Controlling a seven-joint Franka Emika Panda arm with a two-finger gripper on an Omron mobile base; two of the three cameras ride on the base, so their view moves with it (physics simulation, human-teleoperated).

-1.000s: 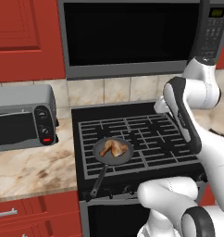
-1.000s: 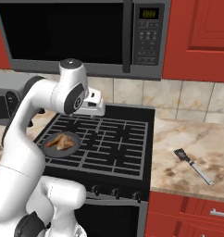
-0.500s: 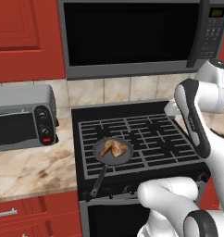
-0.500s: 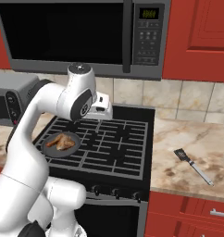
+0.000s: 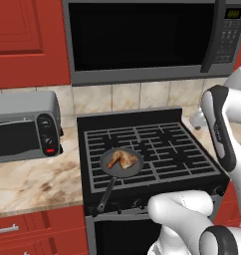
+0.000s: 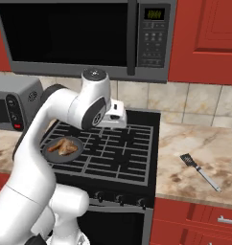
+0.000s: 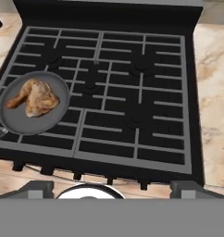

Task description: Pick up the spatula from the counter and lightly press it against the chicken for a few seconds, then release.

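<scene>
Right base view: the spatula (image 6: 200,171) is shown flat on the counter (image 6: 185,141), to the right of the stove (image 6: 125,155) and toward the counter's front edge. Its dark slotted head is turned toward the stove, and its handle runs out toward the counter's front right. Nothing touches it.

The gripper (image 6: 113,122) is held in the air over the front part of the stove, well forward of the back edge of the grates and below the microwave (image 6: 65,38). The spatula lies well apart from the jaws, off to their right, with the right-hand burners and a stretch of bare counter between.

Hand view: the two finger tips (image 7: 37,189) are seen far apart at the bottom, so the jaws stand wide with nothing between them. The grates are seen from above, with a strip of marbled counter along the right.

The chicken (image 7: 35,97) is seen lying in a dark pan (image 7: 7,122) at the stove's front left corner.

Left base view: the pan's handle (image 5: 106,191) is pointed toward the stove's front edge. A toaster oven (image 5: 20,129) is shown on the counter left of the stove, against the tiled wall
</scene>
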